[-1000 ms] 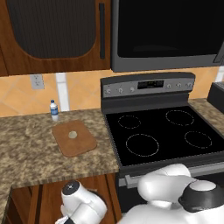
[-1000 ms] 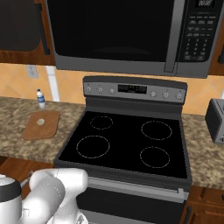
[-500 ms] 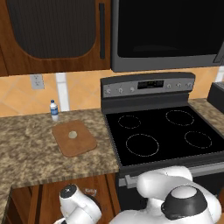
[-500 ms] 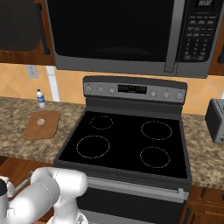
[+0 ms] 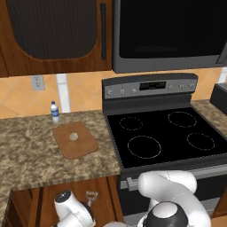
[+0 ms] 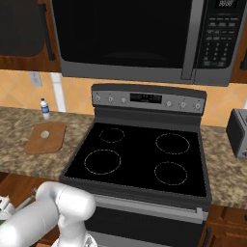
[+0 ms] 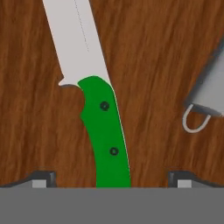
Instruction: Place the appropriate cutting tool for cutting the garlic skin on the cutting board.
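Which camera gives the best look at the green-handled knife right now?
The hand view: the knife lies close up on dark wood, green handle between the open jaws, pale blade pointing away. The base views show the board and garlic instead.

Light was even and soft throughout, with no clear source and barely any cast shadows. The microwave (image 6: 130,38) door carried a faint pale sheen. Base views looked slightly soft and pixelated; the hand view was sharp, the knife (image 7: 94,100) crisp against wood grain.
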Controlling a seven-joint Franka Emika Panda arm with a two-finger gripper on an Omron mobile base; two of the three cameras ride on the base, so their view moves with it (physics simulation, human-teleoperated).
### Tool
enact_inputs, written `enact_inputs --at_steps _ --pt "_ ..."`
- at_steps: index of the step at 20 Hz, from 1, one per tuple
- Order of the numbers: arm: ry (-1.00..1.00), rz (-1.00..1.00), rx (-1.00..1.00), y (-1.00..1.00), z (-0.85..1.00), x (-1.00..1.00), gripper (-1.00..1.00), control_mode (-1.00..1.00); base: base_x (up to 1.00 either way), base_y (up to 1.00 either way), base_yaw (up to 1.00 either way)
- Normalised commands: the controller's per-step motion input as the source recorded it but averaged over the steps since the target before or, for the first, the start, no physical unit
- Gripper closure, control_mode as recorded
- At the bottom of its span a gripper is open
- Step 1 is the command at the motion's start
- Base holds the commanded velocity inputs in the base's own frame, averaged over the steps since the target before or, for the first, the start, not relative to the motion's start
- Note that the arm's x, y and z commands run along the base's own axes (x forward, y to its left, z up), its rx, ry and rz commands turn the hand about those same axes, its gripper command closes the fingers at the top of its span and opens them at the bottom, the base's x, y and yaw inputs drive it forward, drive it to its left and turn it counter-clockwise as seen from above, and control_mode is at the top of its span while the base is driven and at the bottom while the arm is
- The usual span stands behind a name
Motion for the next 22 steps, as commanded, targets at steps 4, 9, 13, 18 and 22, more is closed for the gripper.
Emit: enact_inputs --at_steps 4,9,13,18,22 --pt "0.04 0.00 -0.01 0.21 -0.30 0.07 -1.00 -1.00 0.00 0.00 0.00" --pt "0.07 -0.01 -0.07 0.16 -0.56 -0.10 1.00 -1.00 0.00 0.00 0.00" --pt "0.02 -0.04 -0.11 0.00 -0.80 -0.37 1.00 -1.00 0.00 0.00 0.00" --pt "0.00 -0.04 -0.07 -0.06 -0.82 -0.30 1.00 -1.00 0.00 0.00 0.00" --pt "-0.05 -0.05 0.00 -0.08 -0.06 -0.44 1.00 -1.00 0.00 0.00 0.00"
